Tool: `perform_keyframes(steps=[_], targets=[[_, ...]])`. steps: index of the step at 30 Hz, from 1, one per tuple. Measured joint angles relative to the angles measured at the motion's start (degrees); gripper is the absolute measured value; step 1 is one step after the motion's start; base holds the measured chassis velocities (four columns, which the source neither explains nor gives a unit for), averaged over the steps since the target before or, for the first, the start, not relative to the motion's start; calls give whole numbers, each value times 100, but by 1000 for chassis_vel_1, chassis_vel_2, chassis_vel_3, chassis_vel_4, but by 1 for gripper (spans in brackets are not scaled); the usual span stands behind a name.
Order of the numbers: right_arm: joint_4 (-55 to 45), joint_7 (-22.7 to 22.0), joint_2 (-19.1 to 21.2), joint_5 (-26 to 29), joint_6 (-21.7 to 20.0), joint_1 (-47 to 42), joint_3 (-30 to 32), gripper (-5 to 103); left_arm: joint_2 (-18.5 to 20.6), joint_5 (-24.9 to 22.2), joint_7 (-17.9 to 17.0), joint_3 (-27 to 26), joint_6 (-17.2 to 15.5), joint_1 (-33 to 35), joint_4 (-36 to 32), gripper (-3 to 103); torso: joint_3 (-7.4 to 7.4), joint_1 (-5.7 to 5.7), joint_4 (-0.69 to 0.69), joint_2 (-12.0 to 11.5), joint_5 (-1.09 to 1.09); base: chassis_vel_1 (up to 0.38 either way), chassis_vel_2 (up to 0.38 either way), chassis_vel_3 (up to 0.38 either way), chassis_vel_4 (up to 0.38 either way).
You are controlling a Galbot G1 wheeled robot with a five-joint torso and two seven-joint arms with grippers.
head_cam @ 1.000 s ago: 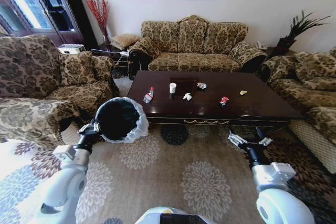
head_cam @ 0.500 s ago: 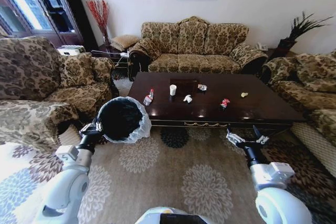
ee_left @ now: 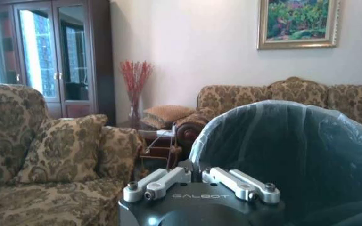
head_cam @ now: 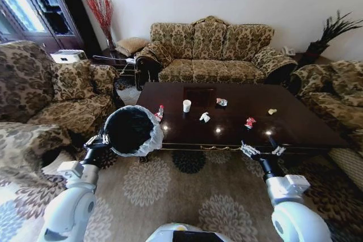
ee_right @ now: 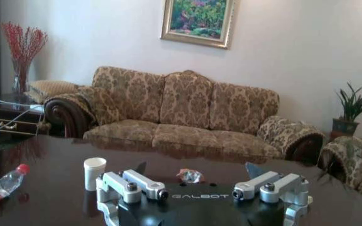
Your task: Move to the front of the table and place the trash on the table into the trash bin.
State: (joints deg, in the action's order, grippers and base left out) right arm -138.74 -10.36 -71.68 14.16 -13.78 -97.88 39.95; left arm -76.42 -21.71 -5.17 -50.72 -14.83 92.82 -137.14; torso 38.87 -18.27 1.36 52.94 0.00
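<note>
The glossy dark reddish-brown wooden coffee table [head_cam: 295, 123] stands ahead of the robot, in front of a patterned sofa [head_cam: 212, 49]. Litter is scattered on it: a clear plastic bottle with a red cap [head_cam: 159, 113] near its left end, a white paper cup [head_cam: 186, 105], a crumpled white paper [head_cam: 204, 117], a silvery wrapper [head_cam: 221, 102], a red wrapper [head_cam: 249, 122] and a yellow scrap [head_cam: 272, 111]. The left claw [head_cam: 97, 140] is closed on the rim of the small round black trash bin lined with a whitish plastic bag [head_cam: 131, 130], holding it up just off the table's near left corner. The right claw [head_cam: 262, 150] hovers spread wide and empty at the table's front edge.
</note>
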Motion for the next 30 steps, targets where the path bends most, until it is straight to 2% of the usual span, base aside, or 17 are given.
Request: perform_keyframes(steps=[12, 19, 22, 25, 30], targets=[[0, 10, -27, -16, 0, -60, 41, 100, -80, 144, 80, 11, 6, 54, 21, 3, -4, 9, 1, 4, 0, 81, 31, 28, 68], [-8, 26, -20, -29, -14, -49, 38, 100, -88, 220, 94, 22, 117, 38, 102, 3, -2, 5, 4, 3, 0, 62, 82, 81, 53], [1, 120, -25, -24, -10, -52, 53, 100, -96, 309, 146, 45, 189, 28, 114, 3, -3, 8, -2, 4, 0, 0, 0, 0, 0], [6, 128, -29, -22, -9, -58, 44, 100, -102, 318, 162, 59, 199, 28, 114, 3, -3, 8, -3, 4, 0, 0, 0, 0, 0], [35, 128, -55, -34, -2, -64, -9, 100, -110, 338, 162, 62, 201, 64, 96, 3, -3, 9, 2, 4, 0, -33, 43, 30, -19]])
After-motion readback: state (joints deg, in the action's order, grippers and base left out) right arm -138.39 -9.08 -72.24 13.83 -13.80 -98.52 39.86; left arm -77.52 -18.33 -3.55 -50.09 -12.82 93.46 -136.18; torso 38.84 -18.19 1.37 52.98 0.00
